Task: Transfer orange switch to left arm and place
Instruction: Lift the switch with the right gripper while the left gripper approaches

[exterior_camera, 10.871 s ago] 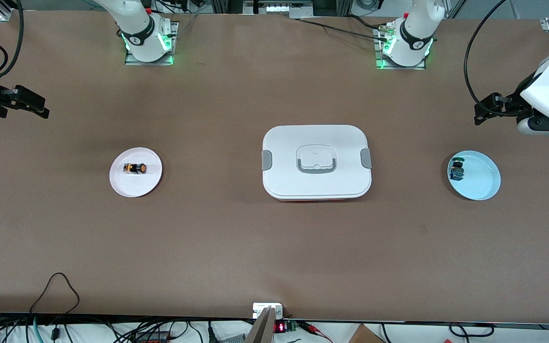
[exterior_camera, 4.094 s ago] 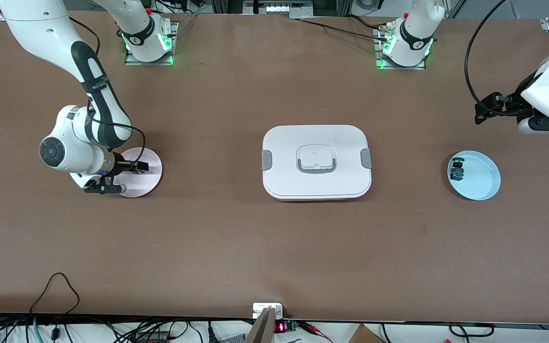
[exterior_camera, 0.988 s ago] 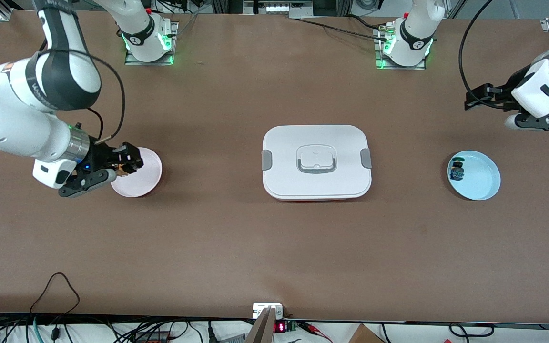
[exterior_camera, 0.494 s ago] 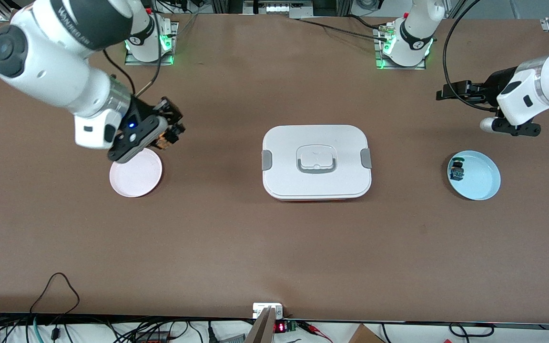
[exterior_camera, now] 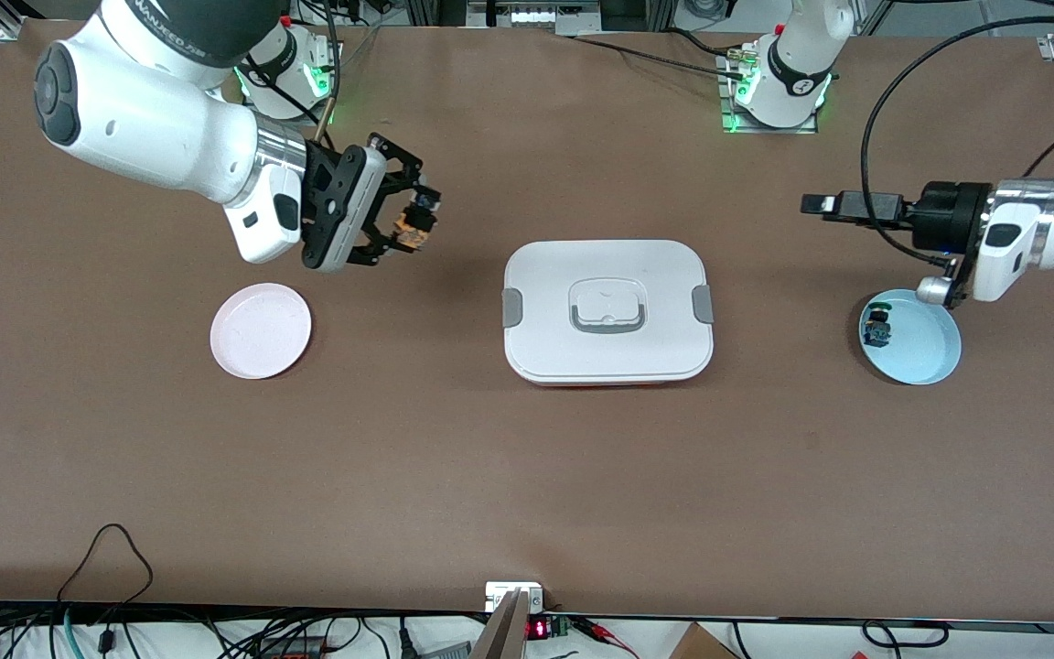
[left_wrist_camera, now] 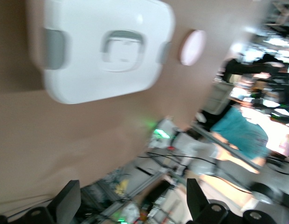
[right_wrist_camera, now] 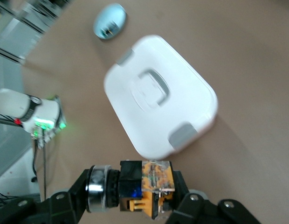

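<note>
Orange switch (exterior_camera: 412, 222) off the pink plate (exterior_camera: 261, 330), pinched in the right end effector (exterior_camera: 419, 218), now carried over bare table (exterior_camera: 527, 476) toward the box (exterior_camera: 607, 311). Left end effector (exterior_camera: 818, 203), fingers spread, had swung inward. Handover looked next.

1. The box (exterior_camera: 608, 311) sits mid-table, between two plates
2. The empty plate (exterior_camera: 261, 330) lies toward the right arm's end
3. The other plate (exterior_camera: 925, 352), toward the left arm's end, holds a small switch (exterior_camera: 876, 328) near its rim
</note>
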Motion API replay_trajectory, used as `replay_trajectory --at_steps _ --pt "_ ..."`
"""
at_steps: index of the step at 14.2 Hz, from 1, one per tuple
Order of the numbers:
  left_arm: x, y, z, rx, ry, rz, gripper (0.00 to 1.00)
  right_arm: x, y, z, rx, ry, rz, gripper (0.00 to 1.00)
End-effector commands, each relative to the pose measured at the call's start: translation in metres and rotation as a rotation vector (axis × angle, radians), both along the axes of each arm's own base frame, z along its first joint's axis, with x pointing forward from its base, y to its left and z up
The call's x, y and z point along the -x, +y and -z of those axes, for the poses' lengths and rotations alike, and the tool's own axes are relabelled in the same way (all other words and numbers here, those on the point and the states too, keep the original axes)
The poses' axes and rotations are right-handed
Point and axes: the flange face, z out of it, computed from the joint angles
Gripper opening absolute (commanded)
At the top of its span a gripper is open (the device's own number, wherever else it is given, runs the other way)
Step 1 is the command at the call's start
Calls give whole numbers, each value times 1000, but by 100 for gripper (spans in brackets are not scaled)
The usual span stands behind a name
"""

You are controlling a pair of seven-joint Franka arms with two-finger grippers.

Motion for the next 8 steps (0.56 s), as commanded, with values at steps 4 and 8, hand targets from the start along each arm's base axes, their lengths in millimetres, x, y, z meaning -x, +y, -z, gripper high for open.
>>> replay_trajectory --at_steps 4,8 --pt "-29 -65 8 391 -25 -93 100 3 65 10 -342 -134 -59 1" --pt "-16 -117 31 528 53 -206 100 13 100 21 -456 -285 -150 1"
